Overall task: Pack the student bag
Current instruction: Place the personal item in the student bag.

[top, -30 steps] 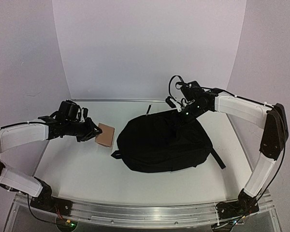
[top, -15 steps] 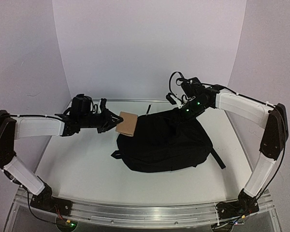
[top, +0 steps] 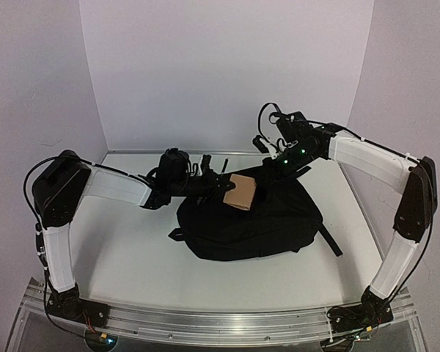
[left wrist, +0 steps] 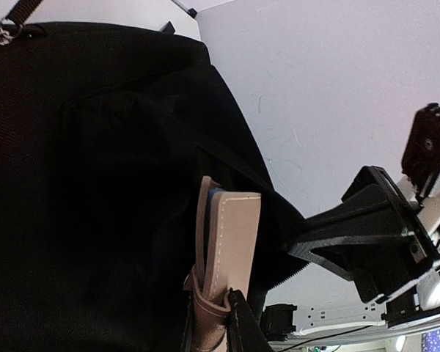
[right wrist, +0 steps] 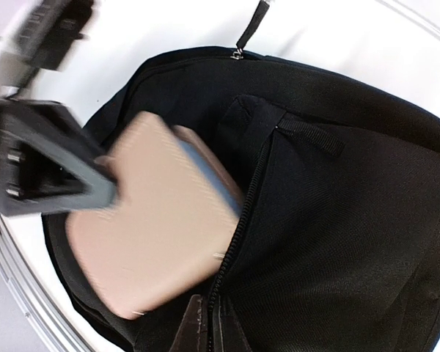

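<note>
The left arm (top: 114, 185) and right arm (top: 367, 163) wear smooth white shells on their long links, with matte black joints and wrist housings. A thin black cable (top: 261, 116) loops off the right wrist, beside two small green lights (top: 302, 152).

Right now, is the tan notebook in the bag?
Partway in: one corner of the tan notebook is tucked past the zip of the student bag; rest outside.

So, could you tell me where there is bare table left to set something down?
The widest bare patch of table is near-left, between the left arm, the student bag and the front rail. A narrower strip runs before the bag. The bag's far end is crowded: left gripper, tan case and right gripper meet there.
</note>
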Tool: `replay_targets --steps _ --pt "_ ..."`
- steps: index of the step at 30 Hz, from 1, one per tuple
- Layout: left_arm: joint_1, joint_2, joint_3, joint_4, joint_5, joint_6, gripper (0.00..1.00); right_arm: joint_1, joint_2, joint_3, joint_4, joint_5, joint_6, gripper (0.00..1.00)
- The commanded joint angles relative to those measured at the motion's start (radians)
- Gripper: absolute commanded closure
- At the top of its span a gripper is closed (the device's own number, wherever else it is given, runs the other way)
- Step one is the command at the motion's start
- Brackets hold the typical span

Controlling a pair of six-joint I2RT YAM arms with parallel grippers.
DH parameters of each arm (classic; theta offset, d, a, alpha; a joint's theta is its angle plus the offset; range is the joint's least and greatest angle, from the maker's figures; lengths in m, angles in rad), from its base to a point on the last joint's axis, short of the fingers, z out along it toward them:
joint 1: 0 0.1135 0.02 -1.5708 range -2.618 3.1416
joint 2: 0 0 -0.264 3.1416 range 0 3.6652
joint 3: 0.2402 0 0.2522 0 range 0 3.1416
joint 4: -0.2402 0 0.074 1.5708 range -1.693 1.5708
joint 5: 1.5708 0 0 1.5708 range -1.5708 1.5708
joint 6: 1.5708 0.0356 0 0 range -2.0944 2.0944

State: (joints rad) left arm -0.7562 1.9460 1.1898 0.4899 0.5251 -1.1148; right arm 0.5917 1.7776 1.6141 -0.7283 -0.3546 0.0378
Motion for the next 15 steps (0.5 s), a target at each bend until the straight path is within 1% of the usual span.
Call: replay_targets --steps 1,6,11,15 --pt "-0.024 0.087 0.104 0.143 0.022 -0.080 1.00 -0.001 -0.013 0.074 0.073 -0.058 0.016 1.00" --pt "-0.045 0.158 0.171 0.208 0.014 -0.123 1.00 0.001 -0.011 0.060 0.074 -0.090 0.023 1.00" --pt "-0.070 0.241 0.233 0.363 -0.019 -0.209 1.00 0.001 -0.004 0.050 0.075 -0.114 0.032 1.00" --pt "-0.091 0.322 0.308 0.415 -0.034 -0.252 1.00 0.002 -0.006 0.061 0.075 -0.128 0.037 1.00"
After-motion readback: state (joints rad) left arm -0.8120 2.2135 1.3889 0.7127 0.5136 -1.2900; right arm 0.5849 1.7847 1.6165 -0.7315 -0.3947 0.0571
